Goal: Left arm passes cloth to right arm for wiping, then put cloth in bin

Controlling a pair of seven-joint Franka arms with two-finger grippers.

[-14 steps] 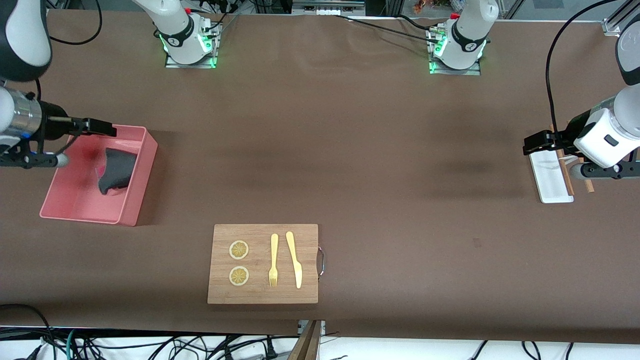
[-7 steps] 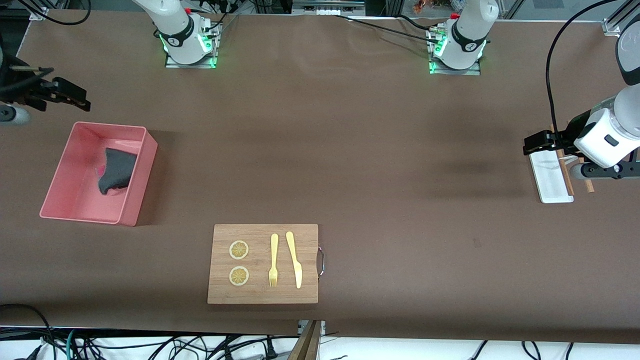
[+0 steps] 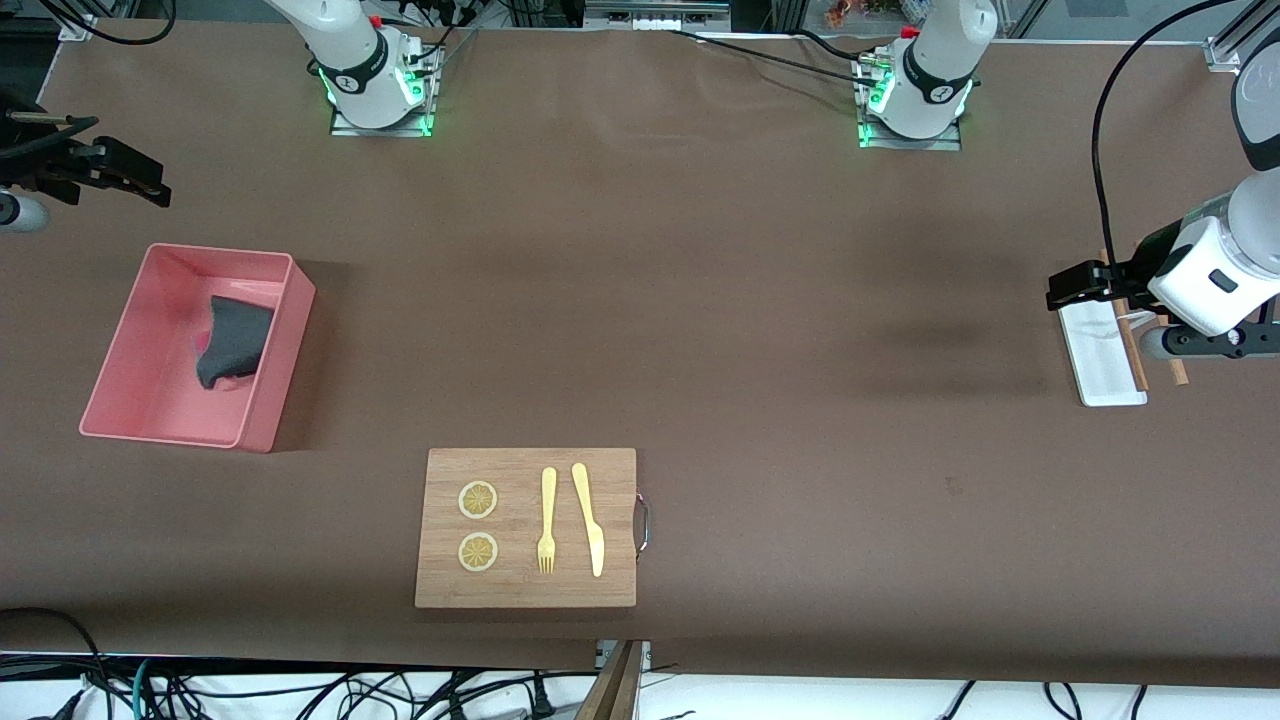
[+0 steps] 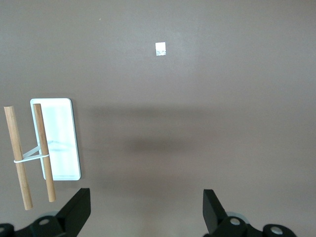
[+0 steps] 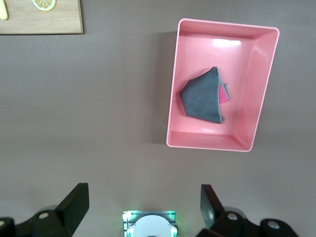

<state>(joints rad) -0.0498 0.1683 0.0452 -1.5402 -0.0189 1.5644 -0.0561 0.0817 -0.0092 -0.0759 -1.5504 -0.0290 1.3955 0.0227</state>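
The cloth [image 3: 232,342] lies bunched inside the bin [image 3: 265,400], dark grey with a sliver of red-pink showing at one edge, resting against the wall of the bin that faces the middle of the table; the right wrist view shows it [image 5: 202,97] loose on the bin's floor with nothing touching it. The bin [image 5: 259,84] sits at the right arm's end of the table. The right gripper [image 3: 150,186] hangs in the air with its fingers spread wide and nothing between them, clear of the bin and over bare table nearer the robots' bases than the bin is. A wooden board [image 3: 526,590] with two lemon slices, a fork and a knife lies nearer the front camera, toward the table's middle. At the other end, the left gripper [image 3: 1062,289] waits spread and empty above a white tray [image 3: 1100,350] with chopsticks [image 4: 43,148] laid across its edge.
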